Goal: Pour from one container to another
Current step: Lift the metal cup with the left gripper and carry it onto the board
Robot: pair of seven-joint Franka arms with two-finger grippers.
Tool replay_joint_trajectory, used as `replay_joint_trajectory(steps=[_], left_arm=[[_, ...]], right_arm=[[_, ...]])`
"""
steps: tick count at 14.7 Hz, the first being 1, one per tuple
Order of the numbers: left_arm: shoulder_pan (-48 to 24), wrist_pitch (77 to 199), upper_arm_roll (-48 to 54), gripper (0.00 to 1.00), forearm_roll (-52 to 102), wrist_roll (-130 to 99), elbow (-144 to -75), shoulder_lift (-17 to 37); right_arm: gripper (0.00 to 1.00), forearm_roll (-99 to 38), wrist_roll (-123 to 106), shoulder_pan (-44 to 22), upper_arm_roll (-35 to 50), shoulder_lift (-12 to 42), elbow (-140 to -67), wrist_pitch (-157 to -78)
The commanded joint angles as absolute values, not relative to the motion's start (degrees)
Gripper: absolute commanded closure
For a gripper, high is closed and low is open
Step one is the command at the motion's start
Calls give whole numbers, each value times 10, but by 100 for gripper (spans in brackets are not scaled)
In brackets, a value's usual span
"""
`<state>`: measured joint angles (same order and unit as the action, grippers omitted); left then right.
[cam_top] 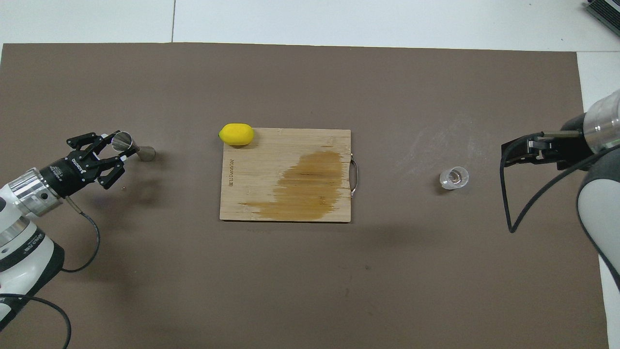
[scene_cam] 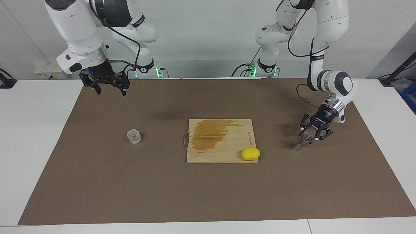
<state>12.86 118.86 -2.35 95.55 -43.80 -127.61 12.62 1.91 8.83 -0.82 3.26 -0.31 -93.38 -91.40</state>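
The small steel jigger (scene_cam: pixel 298 145) (cam_top: pixel 138 150) stands on the brown mat toward the left arm's end of the table. My left gripper (scene_cam: pixel 307 137) (cam_top: pixel 119 148) comes in low and slanted and is shut on the jigger's upper cone. A short clear glass cup (scene_cam: pixel 133 136) (cam_top: pixel 454 178) sits on the mat toward the right arm's end, untouched. Up in the air, my right gripper (scene_cam: pixel 110 91) (cam_top: pixel 509 152) hangs open and holds nothing, over the mat's edge by its own base, and waits.
A wooden cutting board (scene_cam: pixel 234 149) (cam_top: pixel 252 194) with a dark wet stain lies mid-table between the two containers. A yellow lemon (scene_cam: pixel 250 153) (cam_top: pixel 236 134) rests on the board's corner nearest the jigger. The mat (scene_cam: pixel 208 195) covers most of the white table.
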Motion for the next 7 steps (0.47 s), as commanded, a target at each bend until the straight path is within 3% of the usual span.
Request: replay_joint_trajectory(steps=[1, 7], left_arm=[[120, 1199, -28, 100, 969, -432, -1284, 118], [101, 1177, -27, 100, 957, -475, -1247, 103]], right_arm=[[1, 21, 79, -4, 35, -18, -950, -918], [1, 21, 77, -6, 35, -18, -950, -918]])
